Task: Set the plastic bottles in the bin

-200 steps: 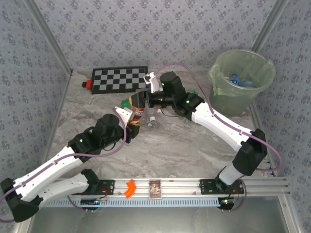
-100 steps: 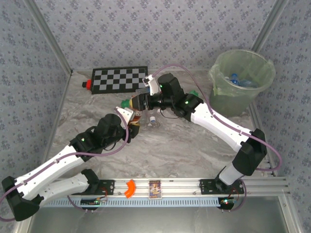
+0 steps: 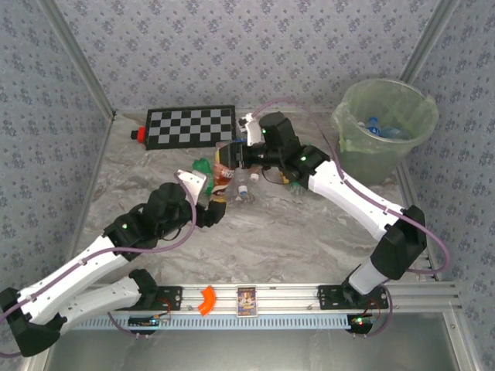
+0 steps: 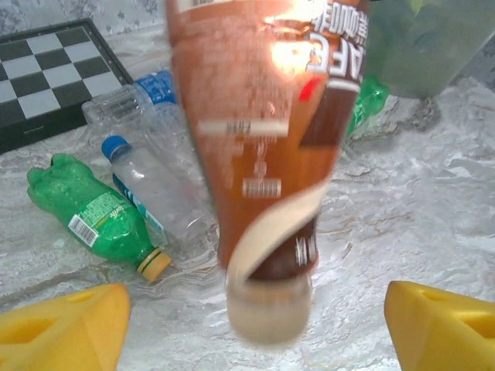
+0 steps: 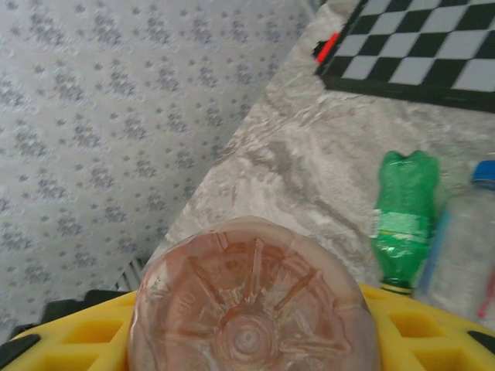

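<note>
Above the surface (image 3: 294,232), the right end effector (image 5: 254,336) pinches the brown bottle (image 4: 263,154) by its base. The left end effector (image 4: 254,325) stands spread, one finger either side of the cap.

The light is bright and even all over. In the left wrist view the brown bottle (image 4: 263,154) looks blurry, with a shiny white glare near its top. The green bottle (image 4: 97,212) left of it is sharper. Shadows on the table (image 3: 294,232) near the brown bottle are soft and pale.
</note>
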### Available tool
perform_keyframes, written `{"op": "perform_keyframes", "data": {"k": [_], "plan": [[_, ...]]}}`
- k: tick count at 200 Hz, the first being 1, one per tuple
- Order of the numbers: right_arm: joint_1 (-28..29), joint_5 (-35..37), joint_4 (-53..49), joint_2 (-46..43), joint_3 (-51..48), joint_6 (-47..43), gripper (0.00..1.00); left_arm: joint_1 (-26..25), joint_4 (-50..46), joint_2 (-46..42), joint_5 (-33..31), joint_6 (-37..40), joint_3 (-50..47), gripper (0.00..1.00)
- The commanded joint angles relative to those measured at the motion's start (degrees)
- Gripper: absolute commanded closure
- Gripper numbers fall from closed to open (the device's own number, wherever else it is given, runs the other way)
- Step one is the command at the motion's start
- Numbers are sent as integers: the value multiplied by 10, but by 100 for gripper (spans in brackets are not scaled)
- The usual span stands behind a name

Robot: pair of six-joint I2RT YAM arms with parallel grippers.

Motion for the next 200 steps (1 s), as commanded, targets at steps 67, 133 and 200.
{"op": "perform_keyframes", "data": {"k": [67,133,200], "plan": [[-245,122,-119,-93,87,-79,51,-4,30,-73,-9,-52,-26,0],[-394,279,-121,-111,164,-128,50,-5,66,-109,22,-72,-59,0],[-436,467,-81,-108,162,-297,46,-4,75,-147,31,-88,-86,0]]}}
